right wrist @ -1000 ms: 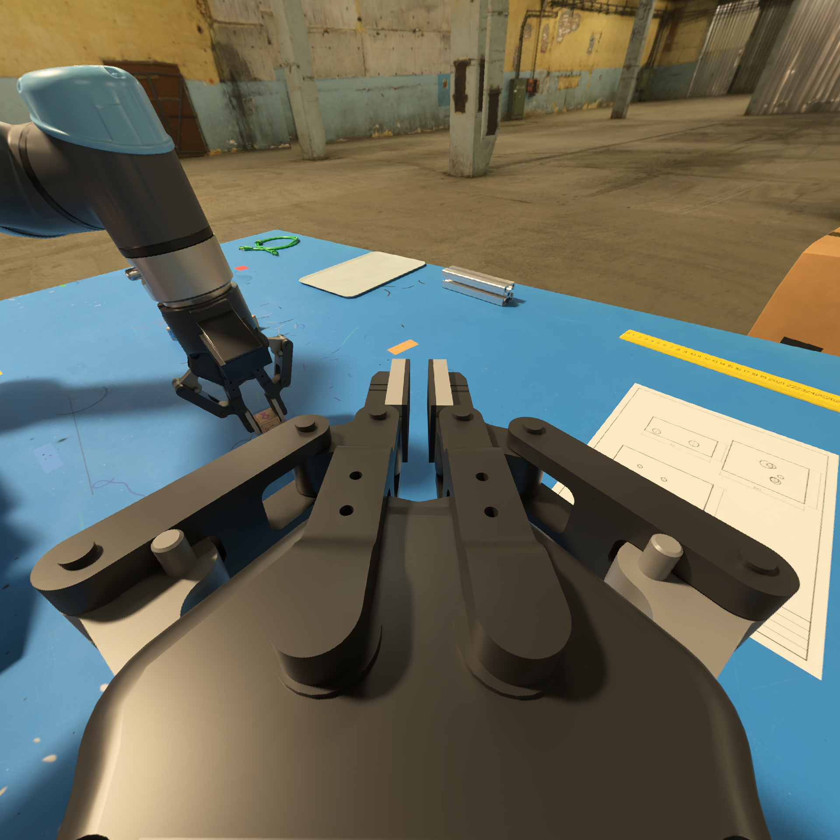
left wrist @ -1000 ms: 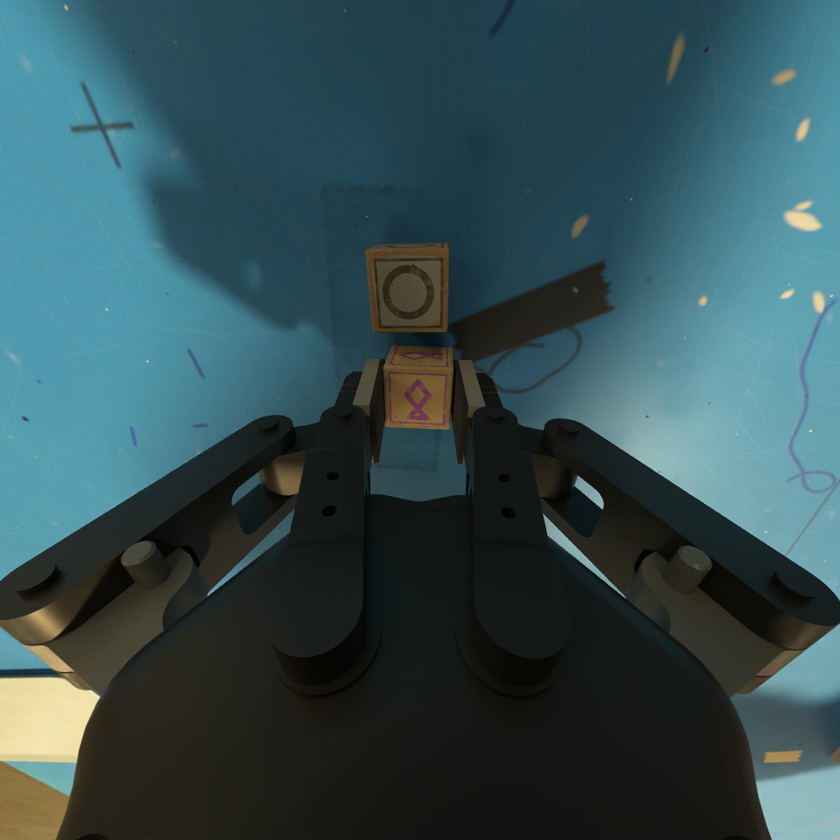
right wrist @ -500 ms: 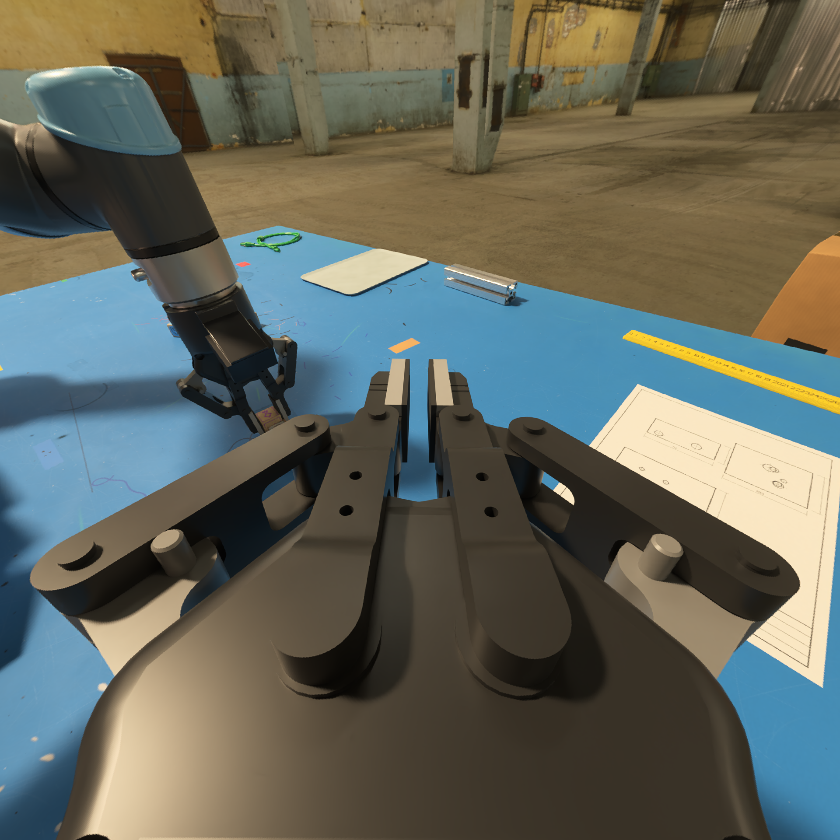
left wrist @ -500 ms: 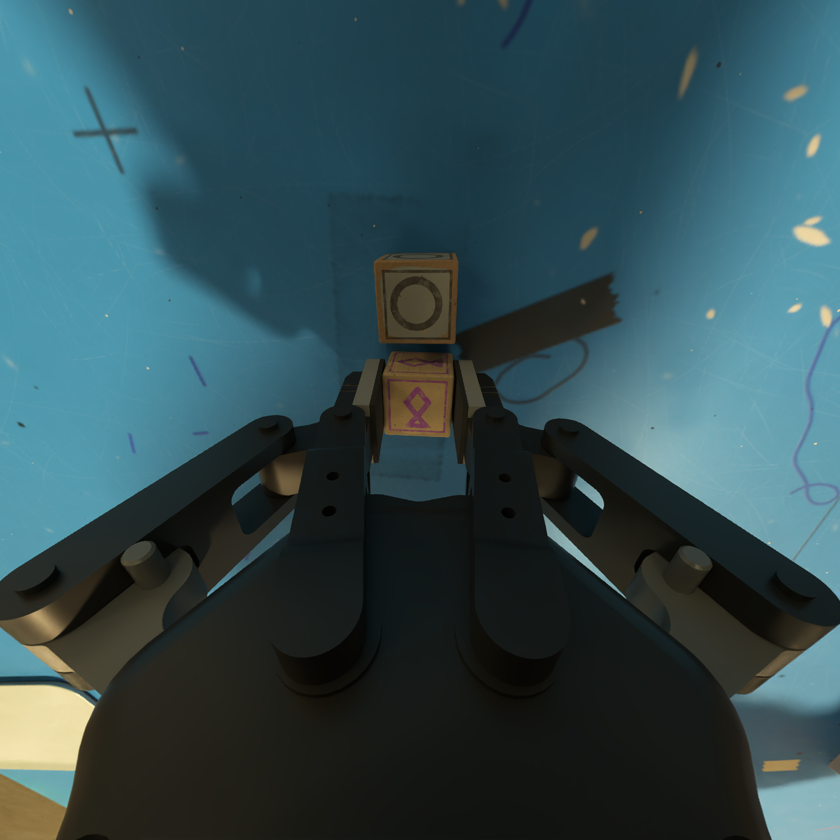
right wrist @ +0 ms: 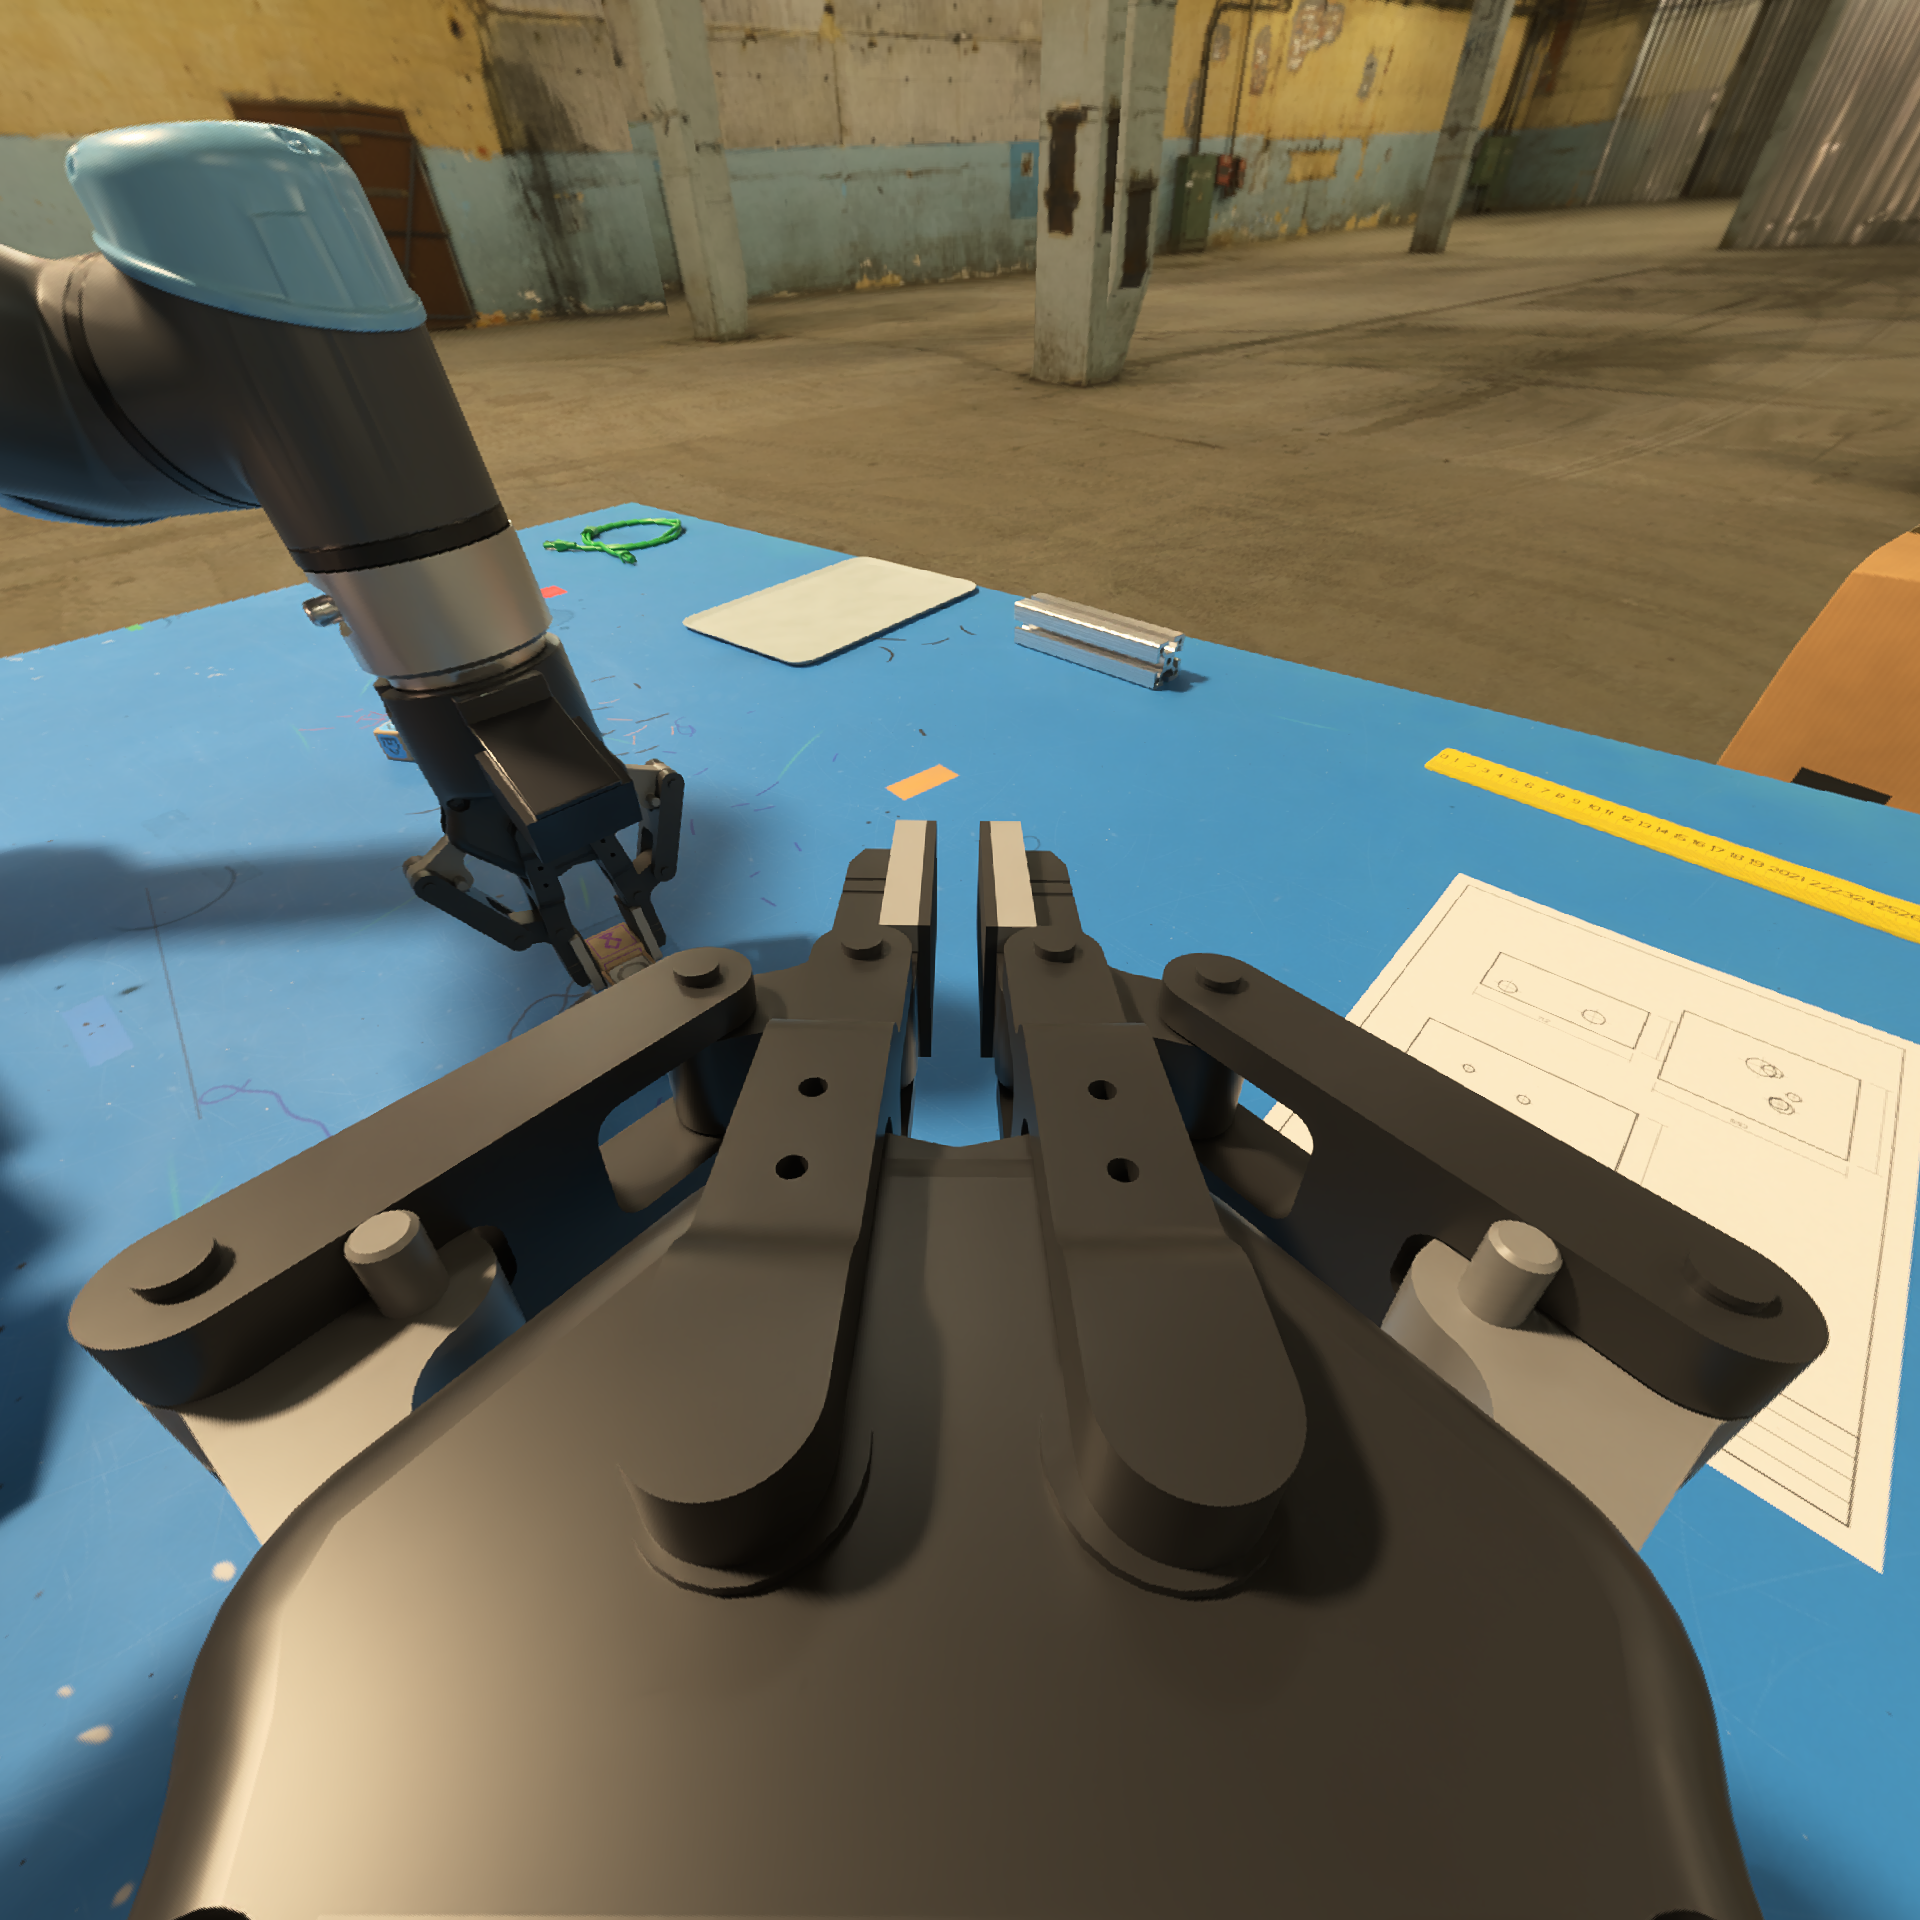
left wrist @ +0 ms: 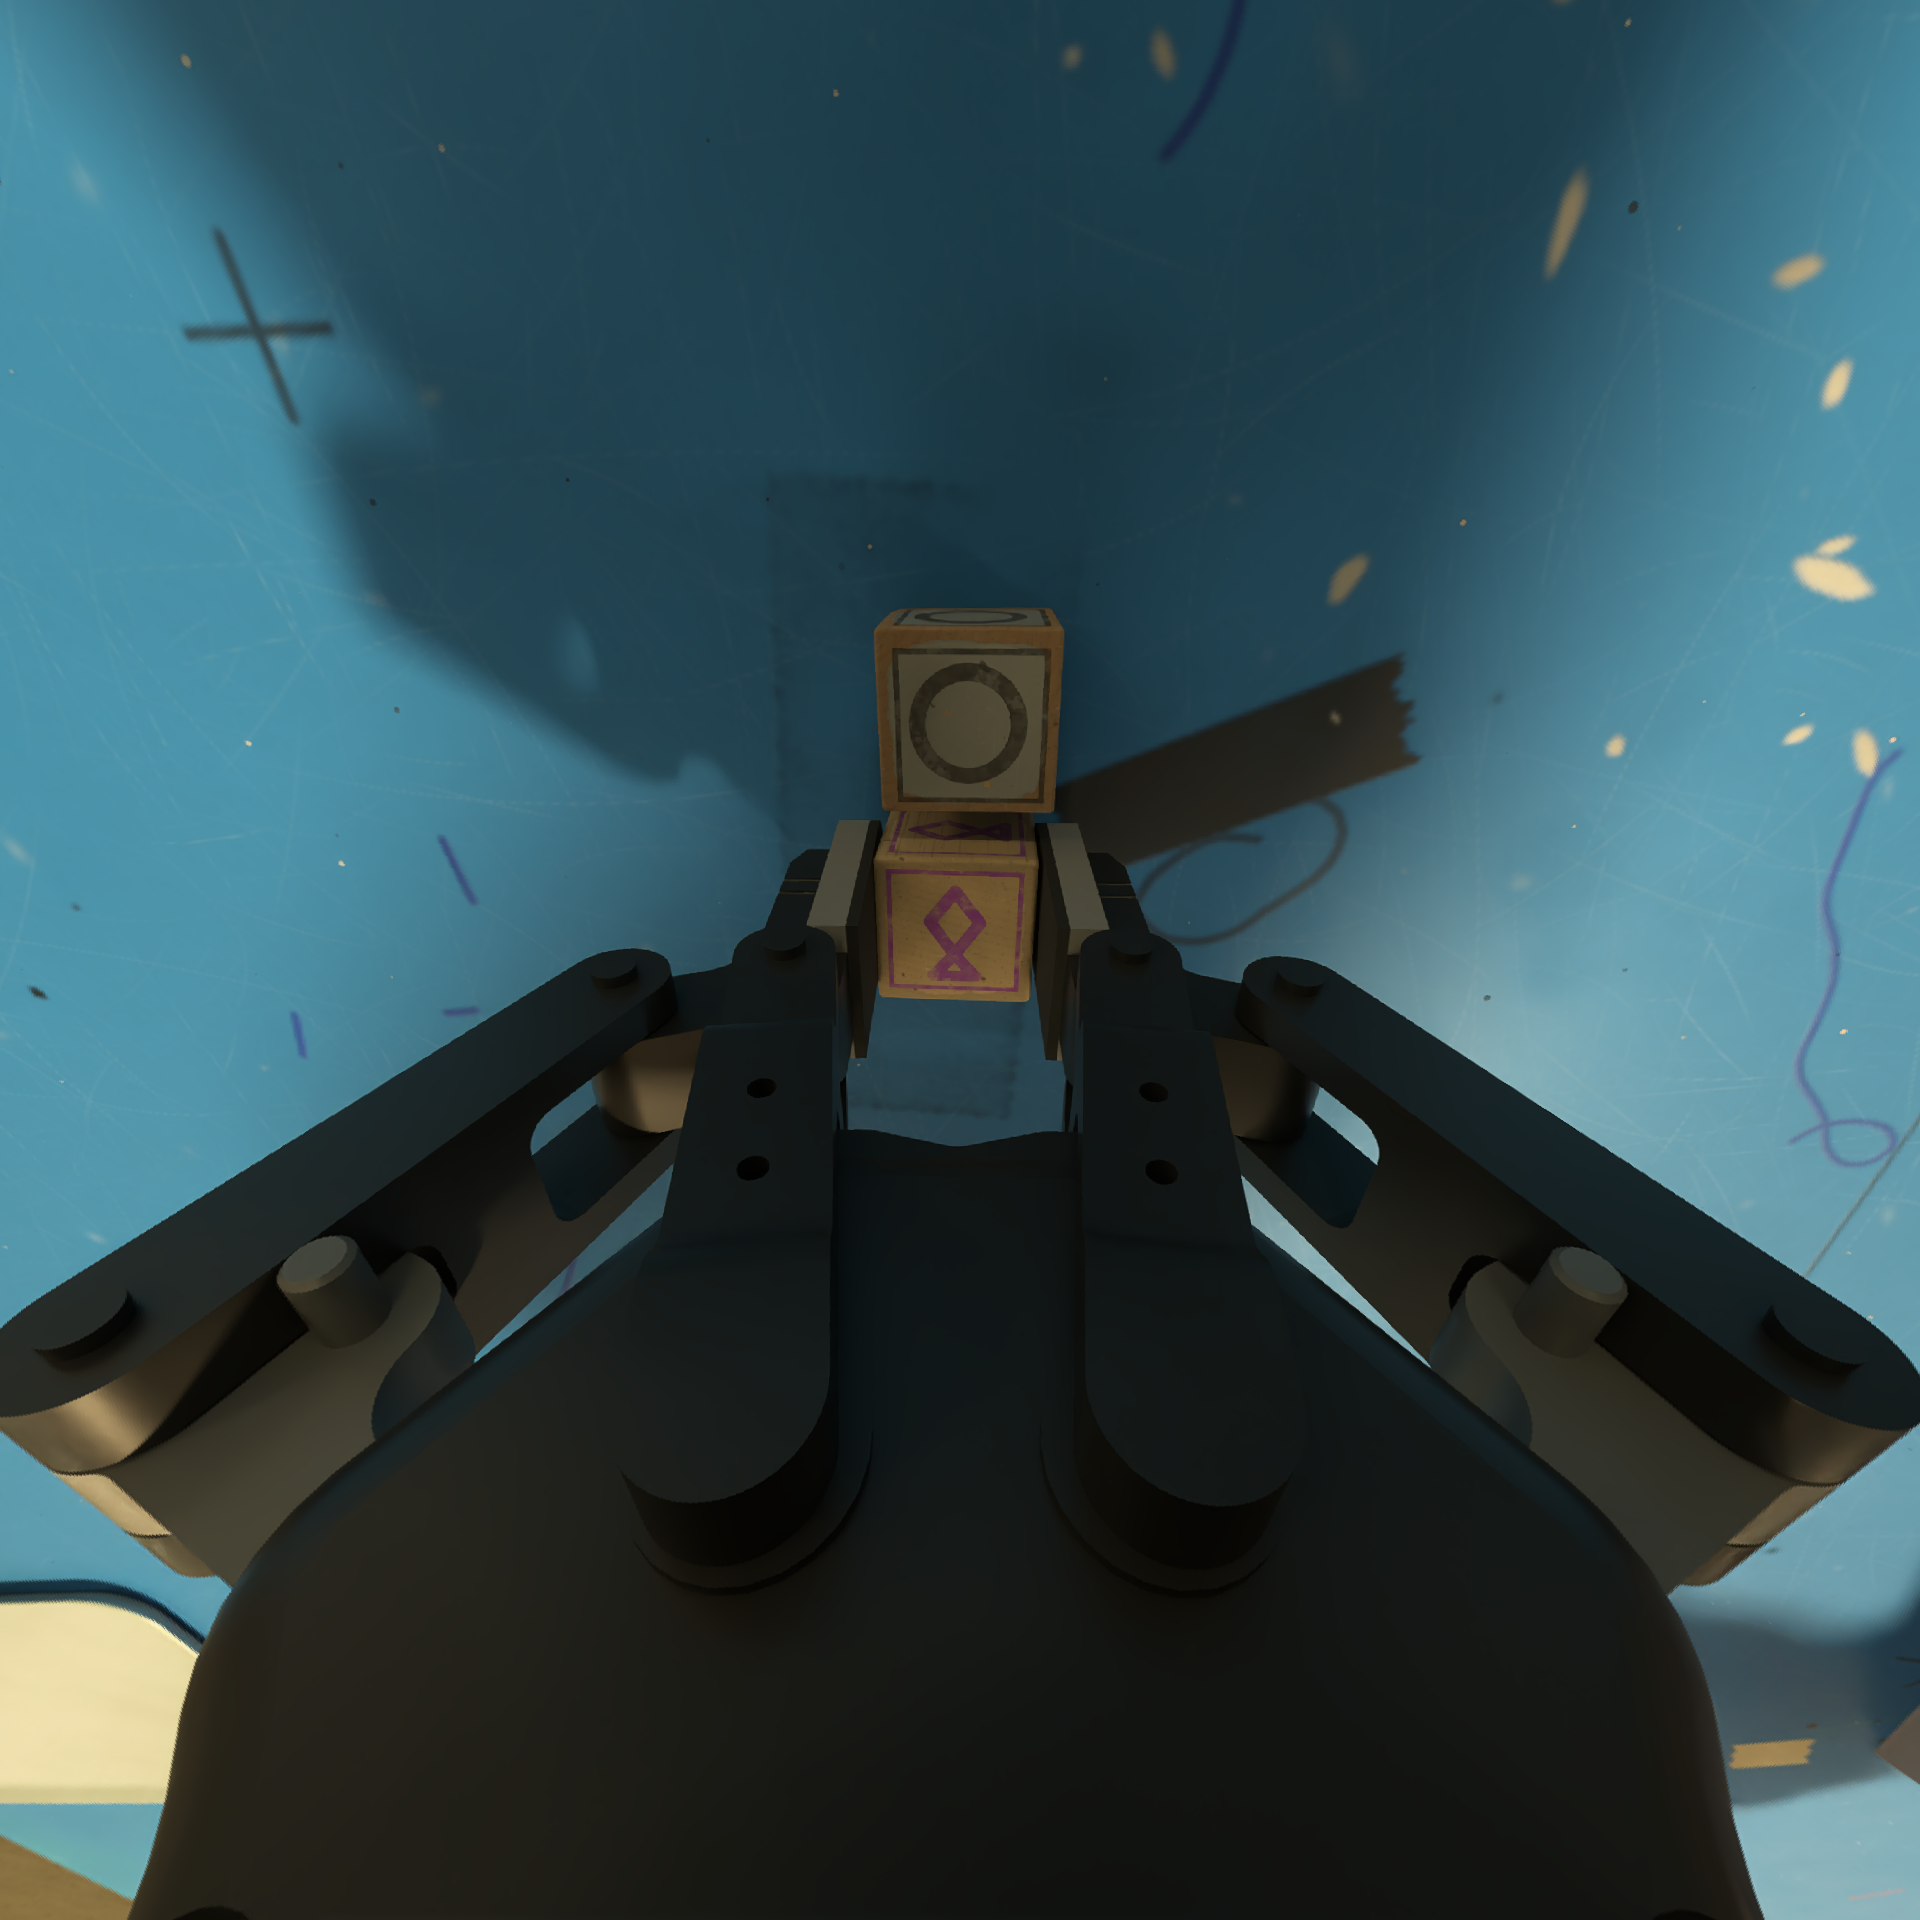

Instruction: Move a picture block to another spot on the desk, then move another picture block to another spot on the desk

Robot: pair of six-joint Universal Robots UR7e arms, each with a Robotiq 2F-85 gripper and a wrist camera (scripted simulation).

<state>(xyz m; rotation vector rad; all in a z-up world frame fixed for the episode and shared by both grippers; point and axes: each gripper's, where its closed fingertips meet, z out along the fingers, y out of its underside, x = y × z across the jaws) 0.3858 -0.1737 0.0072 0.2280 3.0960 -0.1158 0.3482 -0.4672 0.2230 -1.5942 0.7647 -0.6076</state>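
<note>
In the left wrist view, the left pincer (left wrist: pixel 956 914) sits at frame centre, clamped on the purple-marked block (left wrist: pixel 956 928), one pad pressed to each side face. Directly above it in the frame stands the ring-marked block (left wrist: pixel 968 717); the two look to be touching or nearly so, though the angle hides any gap between them. Both lie over the blue surface (left wrist: pixel 416 727), in shadow, with a dark tape strip (left wrist: pixel 1247 743) just to the right of the ring-marked block. To the left of the blocks the surface is bare but for a drawn cross (left wrist: pixel 257 327) in the upper left, a few short purple pen strokes lower down, and small specks and scratches.

In the right wrist view, the right pincer (right wrist: pixel 957 873) hovers at frame centre with its fingers narrowed to a slim gap and nothing between them. The left pincer (right wrist: pixel 613 951) shows at middle left, low over the surface. A white drawing sheet (right wrist: pixel 1662 1122) fills the right side, a yellow ruler (right wrist: pixel 1683 842) above it; a pale pad (right wrist: pixel 831 608) and an aluminium bar (right wrist: pixel 1099 639) lie toward the far edge, at upper centre.
</note>
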